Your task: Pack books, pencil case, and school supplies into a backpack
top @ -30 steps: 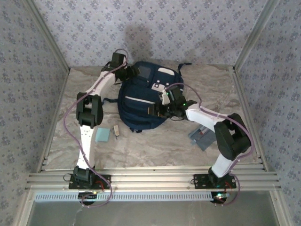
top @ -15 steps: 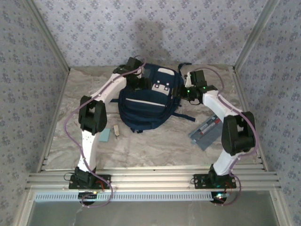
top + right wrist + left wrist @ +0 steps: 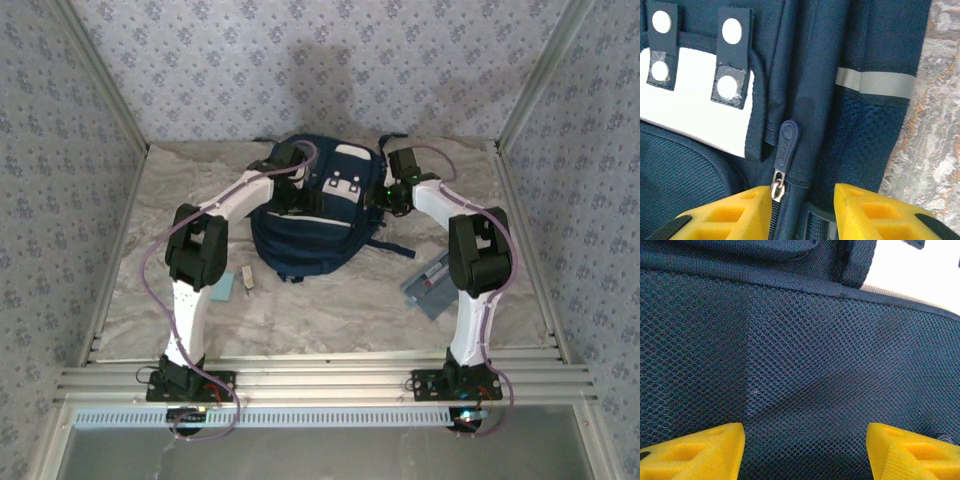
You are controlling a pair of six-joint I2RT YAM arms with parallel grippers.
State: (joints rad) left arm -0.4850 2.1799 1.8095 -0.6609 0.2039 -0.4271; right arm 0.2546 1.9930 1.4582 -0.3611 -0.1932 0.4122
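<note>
Top view, left side: small light-blue square pad (image 3: 220,289) lies flat on the marbled surface (image 3: 330,310), lower left of the backpack, partly under the left arm's elbow. Tiny beige eraser block (image 3: 247,279) sits just right of the pad, apart from it and close to the backpack's lower left edge.

Centre: navy backpack (image 3: 310,225) lies on the surface at upper middle of the frame, with white stripe and white patches facing up. Both arms reach in over it, left arm onto its upper left part, right arm at its upper right edge.

Left wrist view: left pincer (image 3: 805,452) is spread wide, with yellow fingertips (image 3: 695,452) in the bottom corners of the frame. Dark navy mesh of the backpack runs between and above them. Nothing is pinched, and I can't tell if the tips press the mesh.

Right wrist view: right pincer (image 3: 802,215) is partly spread and straddles the backpack's zip line at the bottom of the frame. The navy zip pull (image 3: 785,142) hangs just above the gap, and its metal slider is right beside the left fingertip. I can't tell if the tips squeeze the fabric ridge. White panel with dotted navy tabs (image 3: 731,55) is at upper left, grey stripe (image 3: 875,82) at right.

Top view, right side: translucent grey pencil case (image 3: 430,285) lies flat at an angle on the surface, lower right of the backpack and well apart from it, beside the right arm.
</note>
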